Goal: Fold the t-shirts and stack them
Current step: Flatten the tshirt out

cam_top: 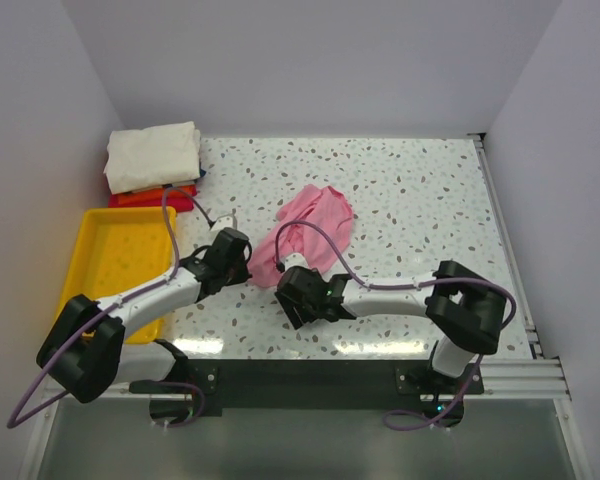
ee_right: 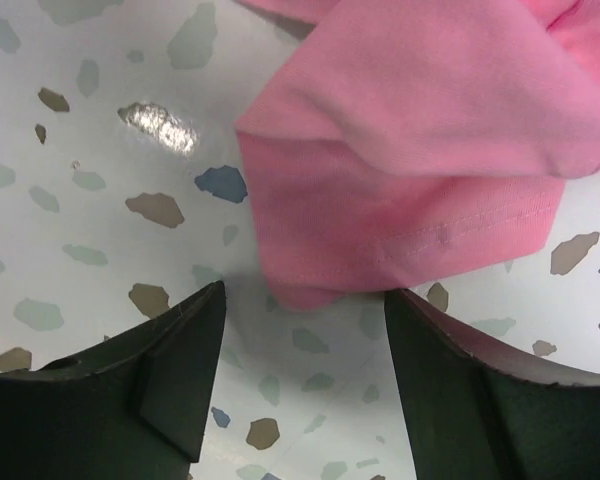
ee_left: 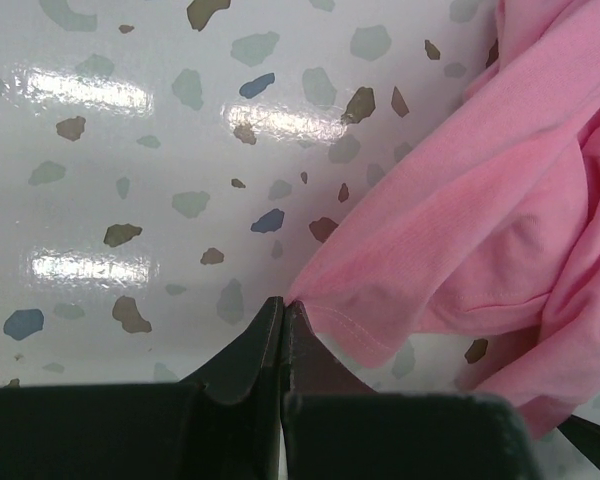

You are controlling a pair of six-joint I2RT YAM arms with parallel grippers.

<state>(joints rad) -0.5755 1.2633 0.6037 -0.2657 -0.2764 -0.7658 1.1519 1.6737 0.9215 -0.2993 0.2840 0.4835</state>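
Pinching a hem corner of the pink t-shirt (ee_left: 470, 210) in the clenched left hand (ee_left: 283, 310); straddling another hem with the released right hand (ee_right: 302, 295), probably to spread it flat.

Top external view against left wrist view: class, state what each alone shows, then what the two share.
Only the top external view shows the stack of folded shirts and the yellow tray. Only the left wrist view shows that the left hand is shut on a corner of the pink t-shirt. Both show that shirt crumpled on the speckled table.
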